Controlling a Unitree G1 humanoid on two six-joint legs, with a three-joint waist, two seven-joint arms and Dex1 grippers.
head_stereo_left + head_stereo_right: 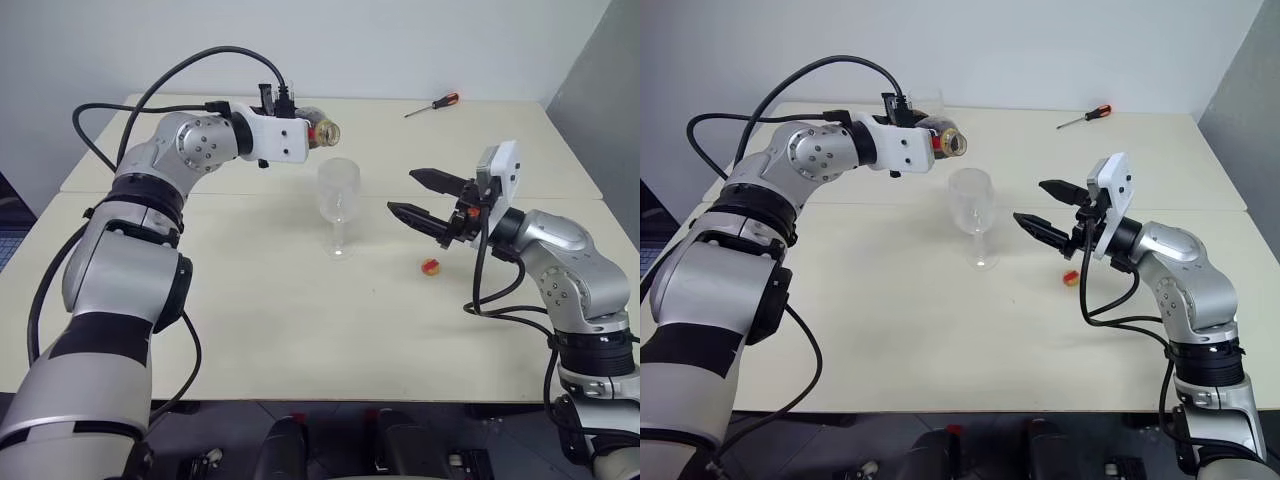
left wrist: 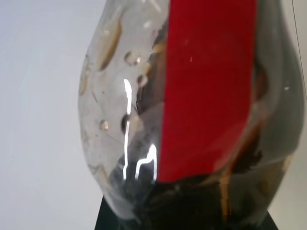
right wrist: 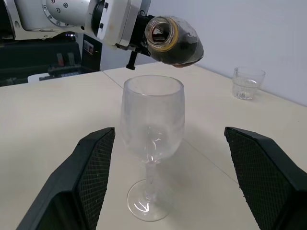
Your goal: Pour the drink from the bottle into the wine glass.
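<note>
Above the fragile, easily tipped wine glass (image 3: 152,124), the left gripper (image 1: 925,140) clenches the light, squashy bottle (image 3: 173,40) round its body; the right gripper (image 1: 425,196) hangs released.

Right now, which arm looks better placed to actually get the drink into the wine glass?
The left. Its pincer already holds the uncapped bottle tipped on its side, mouth just above the wine glass. The right pincer stands open and empty beside the glass, so it would probably only steady it.

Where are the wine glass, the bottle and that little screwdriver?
wine glass (image 3: 152,112): right wrist view, on its bowl.
bottle (image 3: 178,46): right wrist view, on its dark body.
screwdriver (image 1: 447,100): left eye view, on its handle.
</note>
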